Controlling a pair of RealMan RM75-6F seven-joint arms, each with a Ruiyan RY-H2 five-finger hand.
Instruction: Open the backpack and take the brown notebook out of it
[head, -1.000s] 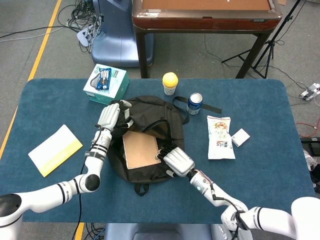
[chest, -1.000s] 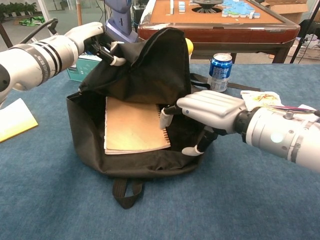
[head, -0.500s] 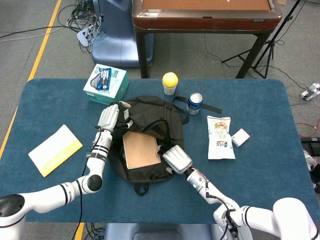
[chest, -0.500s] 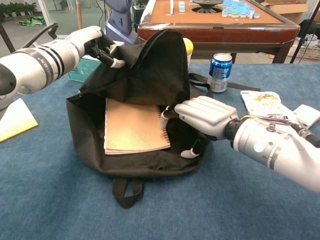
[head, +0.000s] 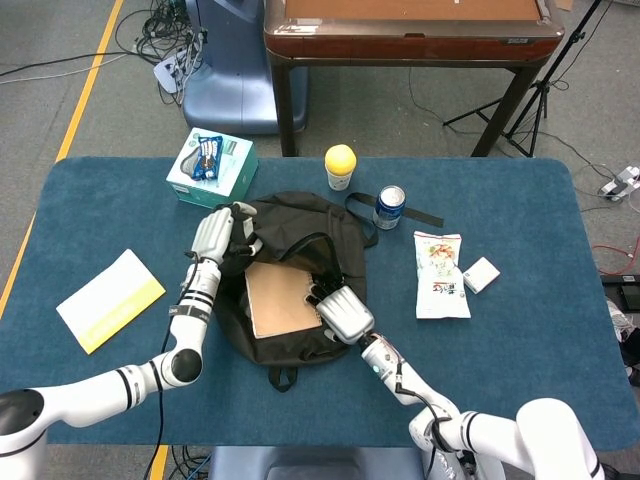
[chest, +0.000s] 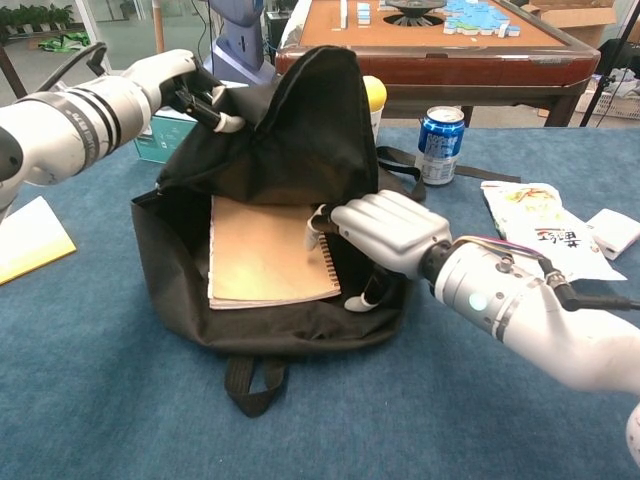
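The black backpack (head: 300, 225) (chest: 300, 140) lies open in the middle of the blue table. My left hand (head: 213, 236) (chest: 185, 82) grips its upper flap and holds it raised. Inside lies the brown spiral notebook (head: 280, 298) (chest: 262, 250), flat and mostly exposed. My right hand (head: 343, 312) (chest: 385, 232) is in the bag's opening at the notebook's right side. Its fingers curl over the spiral edge and touch it, while the thumb hangs apart below, beside the notebook's lower corner. It holds nothing that I can see.
A teal box (head: 212, 168) with a snack packet sits behind the bag. A yellow-lidded cup (head: 340, 166) and blue can (head: 389, 207) (chest: 441, 143) stand to the right. Further right lie a snack bag (head: 439, 274) and a white box (head: 481, 274). A yellow booklet (head: 110, 299) lies at the left.
My right hand has moved left into the bag until its fingers reach the notebook's spiral edge. The left hand keeps holding the flap up, shifted slightly.
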